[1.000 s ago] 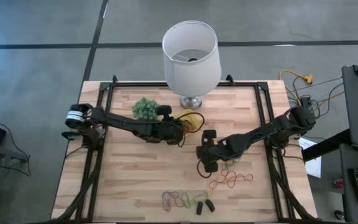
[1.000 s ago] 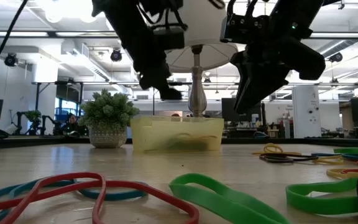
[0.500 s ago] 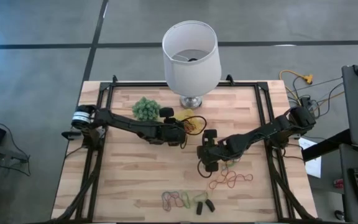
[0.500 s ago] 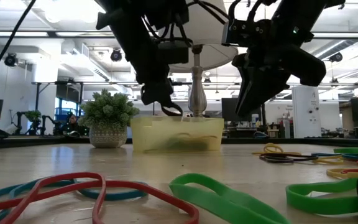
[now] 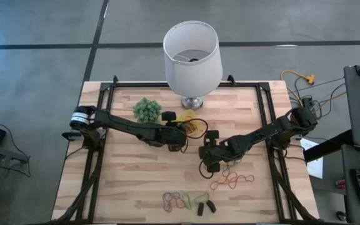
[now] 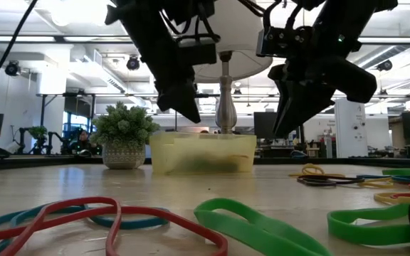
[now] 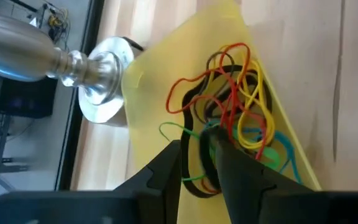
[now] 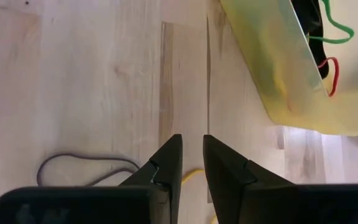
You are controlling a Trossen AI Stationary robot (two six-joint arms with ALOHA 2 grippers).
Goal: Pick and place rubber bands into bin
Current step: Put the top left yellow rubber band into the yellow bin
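Observation:
The yellow bin (image 5: 189, 119) sits on the table in front of the lamp's base, with a tangle of rubber bands (image 7: 241, 106) in red, yellow, black, green and blue inside it. My left gripper (image 7: 196, 140) hangs open just above the bin's near side, slanting down, with nothing between its fingers. My right gripper (image 8: 192, 140) hovers over bare wood to the right of the bin (image 8: 272, 74); its fingers stand a narrow gap apart and hold nothing. Loose rubber bands (image 5: 232, 181) lie on the table near it.
A white lamp (image 5: 191, 56) stands at the far edge and a small green plant (image 5: 146, 109) to the left of the bin. More bands (image 5: 183, 200) and two dark stubby pieces (image 5: 206, 207) lie near the front edge. A grey band (image 8: 86, 165) lies by my right gripper.
My left gripper has opened above the bin. The dark band that hung from its fingertips has dropped into the bin.

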